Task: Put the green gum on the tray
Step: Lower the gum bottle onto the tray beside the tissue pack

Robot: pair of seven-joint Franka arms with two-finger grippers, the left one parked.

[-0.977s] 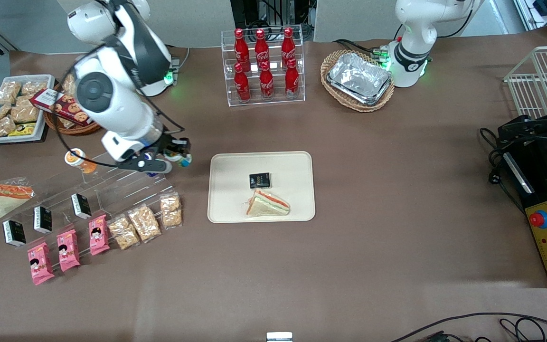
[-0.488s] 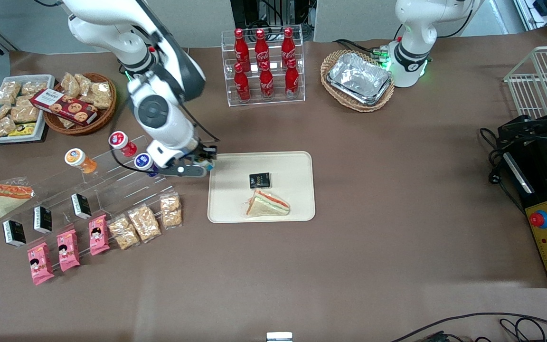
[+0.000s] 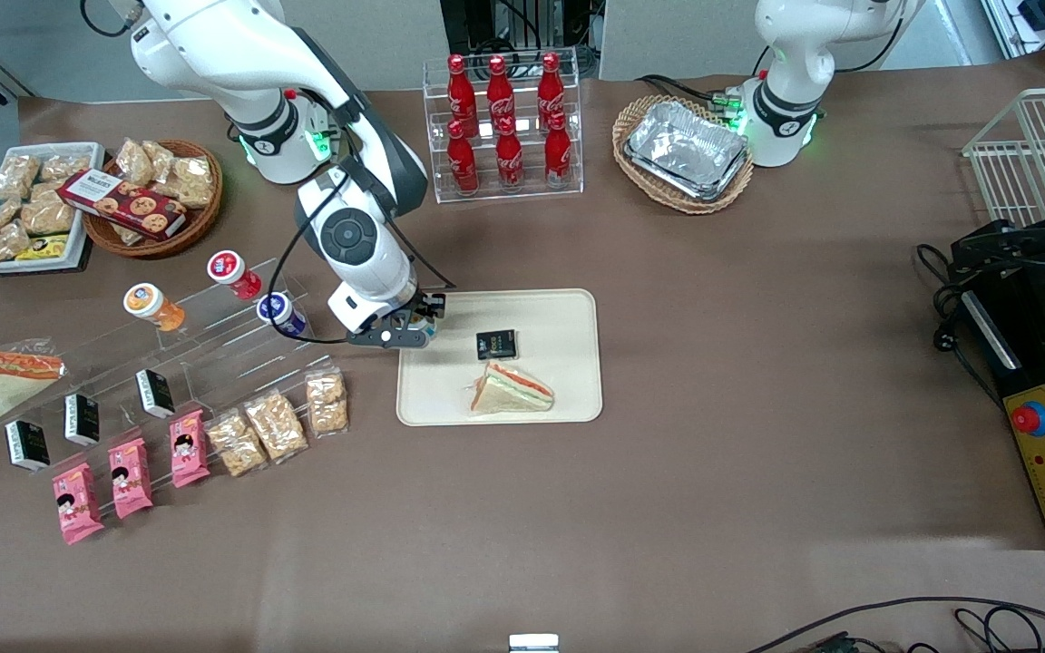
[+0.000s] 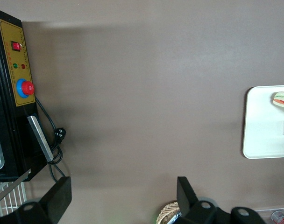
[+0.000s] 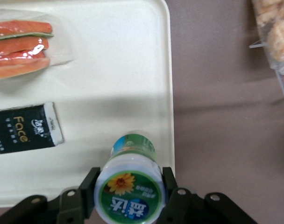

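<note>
The gripper (image 5: 129,186) clamps one green gum (image 5: 130,189) over the tray (image 3: 568,313) edge nearest the working arm. On the tray lie one sandwich (image 3: 512,388) and one black packet (image 3: 496,344), with bare room around them.

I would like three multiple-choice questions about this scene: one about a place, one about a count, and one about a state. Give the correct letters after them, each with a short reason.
1. Where is the gripper?
A. over the tray's edge nearest the working arm's end
B. over the wicker basket with foil trays
C. above the red bottles

2. How many red bottles stand in the clear rack?
A. four
B. six
C. eight

3. What is the state of the green gum?
A. lying on the tray
C. standing on the clear stepped shelf
B. gripped between the fingers

Answers:
1 A: in the front view the gripper hangs at the tray's rim.
2 B: two rows of three show.
3 B: the right wrist view shows a finger on each side of the bottle.
</note>
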